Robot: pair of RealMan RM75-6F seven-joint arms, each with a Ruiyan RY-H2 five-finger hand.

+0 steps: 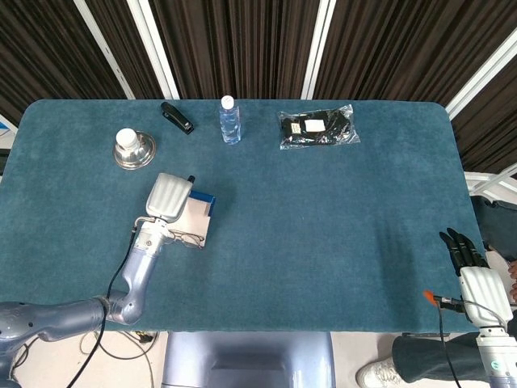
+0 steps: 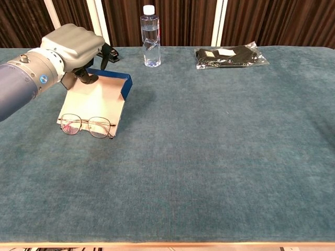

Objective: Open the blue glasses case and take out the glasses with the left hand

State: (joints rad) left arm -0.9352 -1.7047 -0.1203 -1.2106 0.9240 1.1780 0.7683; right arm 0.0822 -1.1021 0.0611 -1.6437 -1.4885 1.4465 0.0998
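The blue glasses case [image 2: 126, 87] is held open and tilted on the left of the table, its pale inner flap [image 2: 95, 101] spread toward me. The thin-rimmed glasses [image 2: 86, 126] lie flat across the flap's front edge, partly on the cloth, with nothing touching them. My left hand [image 2: 74, 44] holds the back of the case, its fingers pointing forward. In the head view the left hand [image 1: 170, 196] covers part of the case [image 1: 203, 198], and the glasses [image 1: 187, 239] lie just in front of it. My right hand [image 1: 468, 260] rests beyond the table's right front corner, fingers stretched out.
A water bottle [image 2: 151, 36] stands at the back centre, with a black stapler [image 1: 177, 117] to its left. A metal dish holding a white cap [image 1: 133, 149] sits back left. A black packet in clear wrap [image 2: 230, 55] lies back right.
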